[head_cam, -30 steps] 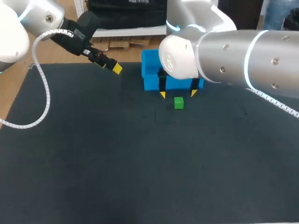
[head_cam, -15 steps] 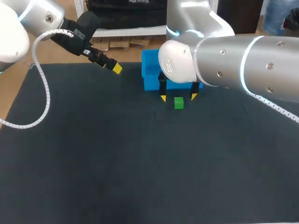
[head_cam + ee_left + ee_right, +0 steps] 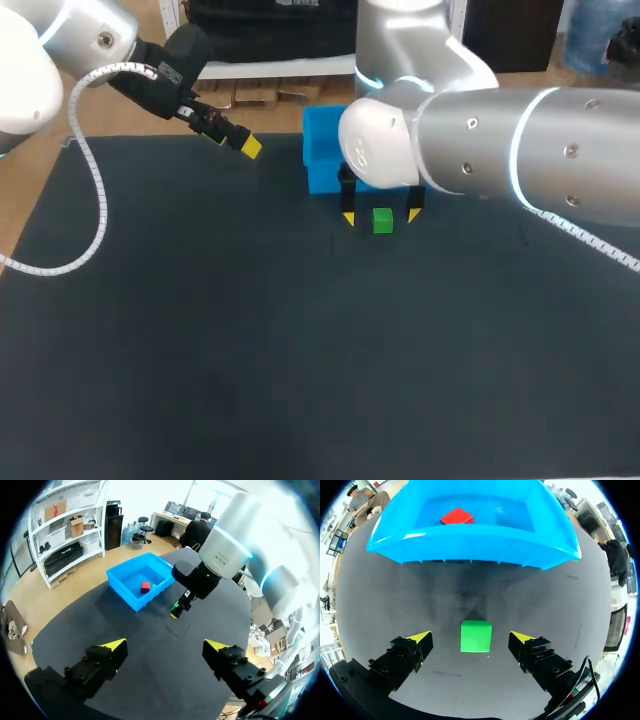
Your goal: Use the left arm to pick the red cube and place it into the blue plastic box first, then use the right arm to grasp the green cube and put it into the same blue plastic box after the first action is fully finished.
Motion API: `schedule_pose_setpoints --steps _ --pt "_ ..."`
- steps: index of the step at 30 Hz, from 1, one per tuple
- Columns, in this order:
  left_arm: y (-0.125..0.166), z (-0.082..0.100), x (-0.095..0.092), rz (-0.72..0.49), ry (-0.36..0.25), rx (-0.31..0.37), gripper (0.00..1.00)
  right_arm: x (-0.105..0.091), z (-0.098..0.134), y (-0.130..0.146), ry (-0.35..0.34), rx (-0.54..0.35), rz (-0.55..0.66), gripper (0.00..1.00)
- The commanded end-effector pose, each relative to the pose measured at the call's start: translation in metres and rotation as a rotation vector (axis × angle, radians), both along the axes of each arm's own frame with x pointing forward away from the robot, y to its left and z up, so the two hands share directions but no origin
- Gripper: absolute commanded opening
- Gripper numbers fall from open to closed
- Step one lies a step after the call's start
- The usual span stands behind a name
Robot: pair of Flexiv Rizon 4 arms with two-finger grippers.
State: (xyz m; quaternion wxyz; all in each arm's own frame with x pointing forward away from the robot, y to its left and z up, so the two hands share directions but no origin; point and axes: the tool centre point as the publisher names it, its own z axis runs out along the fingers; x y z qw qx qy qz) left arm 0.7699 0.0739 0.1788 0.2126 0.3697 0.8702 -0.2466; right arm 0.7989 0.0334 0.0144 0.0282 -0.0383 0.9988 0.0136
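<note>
overhead, the dark table [image 3: 200, 350] carries the scene, and the right arm [image 3: 500, 140] dominates it — reaching in across the far middle so that its wrist hangs just in front of the blue plastic box [image 3: 318, 150]. the left arm [image 3: 60, 50] sits well apart at the far left, evidently parked there so the two arms do not crowd each other over the box. the box stands near the table's far edge, open side up, ready to receive from above. the left gripper [image 3: 165, 645] holds nothing, its yellow-tipped fingers spread wide above the table — fitting for an arm whose share looks done. the right gripper [image 3: 380, 216] is low over the table with its fingers apart, one on each side of the green cube [image 3: 476, 636] and touching neither face, a straddle that lines the jaws up for a squeeze. that cube rests on the table just before the box's near wall. the red cube [image 3: 456, 516] lies on the floor inside the box, which suggests the first placement is complete and the second grasp is the step in hand.
</note>
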Motion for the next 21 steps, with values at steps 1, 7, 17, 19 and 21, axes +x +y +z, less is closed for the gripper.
schedule_pose_setpoints --steps 1,7,17,19,21 --pt "0.0008 -0.0004 -0.0013 0.000 -0.003 -0.003 1.00 -0.0011 -0.0041 0.0013 -0.007 -0.007 0.001 1.00" --pt "0.0008 -0.0004 -0.0013 0.000 -0.003 -0.003 1.00 -0.0002 -0.0076 0.0017 -0.013 -0.022 0.010 1.00" --pt "0.0008 -0.0004 -0.0013 0.000 -0.003 -0.003 1.00 0.0004 -0.0120 0.0022 -0.012 -0.008 -0.003 1.00" --pt "0.0008 -0.0004 -0.0013 0.000 -0.003 -0.003 1.00 0.0006 -0.0125 0.0018 -0.014 -0.007 -0.005 0.90" --pt "0.0008 -0.0004 -0.0013 0.000 -0.003 -0.003 1.00 0.0009 -0.0132 0.0012 -0.014 -0.004 -0.008 0.49"
